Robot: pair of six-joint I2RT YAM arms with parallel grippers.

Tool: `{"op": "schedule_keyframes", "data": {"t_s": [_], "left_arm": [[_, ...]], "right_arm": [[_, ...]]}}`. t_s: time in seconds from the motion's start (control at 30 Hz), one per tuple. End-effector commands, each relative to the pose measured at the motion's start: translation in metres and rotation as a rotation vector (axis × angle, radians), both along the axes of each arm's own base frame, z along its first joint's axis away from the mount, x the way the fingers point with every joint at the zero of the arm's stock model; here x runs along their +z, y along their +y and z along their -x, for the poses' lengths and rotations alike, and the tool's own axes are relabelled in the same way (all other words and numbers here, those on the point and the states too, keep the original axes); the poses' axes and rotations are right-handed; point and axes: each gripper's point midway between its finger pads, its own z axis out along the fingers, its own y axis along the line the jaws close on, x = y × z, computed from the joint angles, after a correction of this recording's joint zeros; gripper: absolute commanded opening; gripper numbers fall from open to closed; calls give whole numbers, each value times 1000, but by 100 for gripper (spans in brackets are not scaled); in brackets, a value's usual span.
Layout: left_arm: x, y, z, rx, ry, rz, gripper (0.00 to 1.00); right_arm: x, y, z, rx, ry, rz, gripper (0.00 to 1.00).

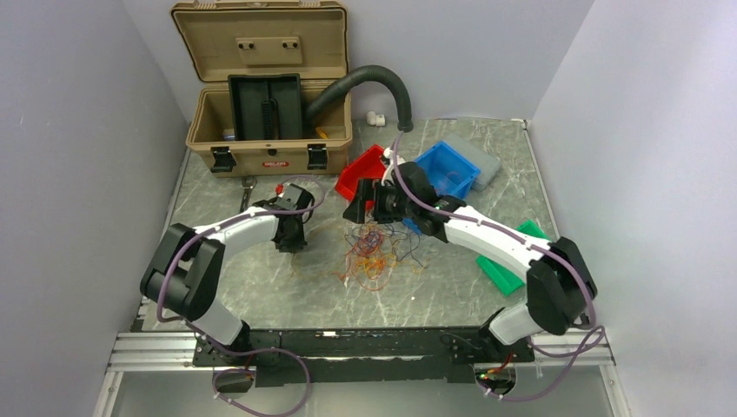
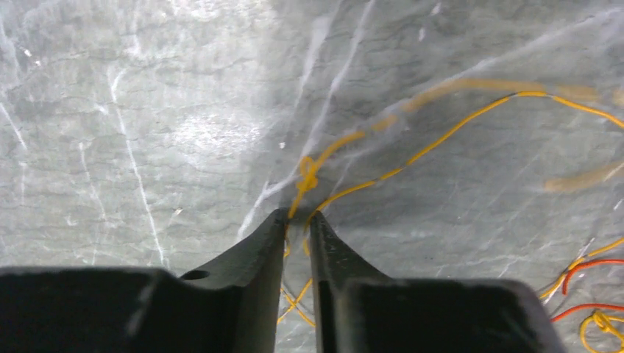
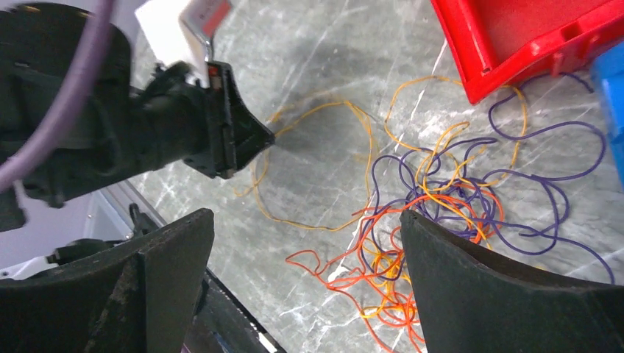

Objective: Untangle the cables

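Left wrist view: my left gripper [image 2: 298, 215] nearly together about a yellow wire [image 2: 307, 175], grip uncertain; other cables [image 1: 374, 259] lie rightward, under my wide-open right gripper [image 3: 305, 217].

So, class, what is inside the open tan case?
A black tray stands inside the tan case, and the black ribbed hose runs in beside it. The floor beneath is hidden.

Left claw [image 2: 298, 219] tipped down, jaws nearly together, right claw [image 3: 305, 224] hovering, jaws wide apart
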Motion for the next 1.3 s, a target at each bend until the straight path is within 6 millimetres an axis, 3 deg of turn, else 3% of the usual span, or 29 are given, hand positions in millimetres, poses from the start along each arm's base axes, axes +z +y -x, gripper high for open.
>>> {"op": "schedule_keyframes", "data": {"t_s": [0.0, 0.13, 0.27, 0.33, 0.6, 0.77, 0.97, 1.03, 1.27], "left_arm": [[-38, 6, 34, 18, 151, -65, 18], [-40, 7, 36, 44, 137, -53, 1], [-36, 7, 35, 38, 132, -55, 0], [-24, 7, 30, 41, 100, -51, 0], [80, 9, -2, 17, -104, -54, 0], [122, 7, -13, -13, -182, -39, 0], [143, 5, -21, -28, -218, -36, 0], [145, 4, -22, -31, -224, -23, 0], [113, 4, -16, -4, -185, 69, 0]], "right_arm": [[39, -9, -3, -20, -89, -87, 99], [48, -19, 0, -25, -106, -102, 99], [50, -28, 2, -32, -115, -112, 99], [51, -31, 2, -36, -116, -111, 99], [60, -42, 3, -49, -135, -120, 99], [60, -47, 2, -59, -137, -116, 99], [51, -38, 6, 8, -117, -115, 100], [37, -27, 6, 67, -74, -102, 100], [11, 24, 5, 146, -23, -40, 97]]}}
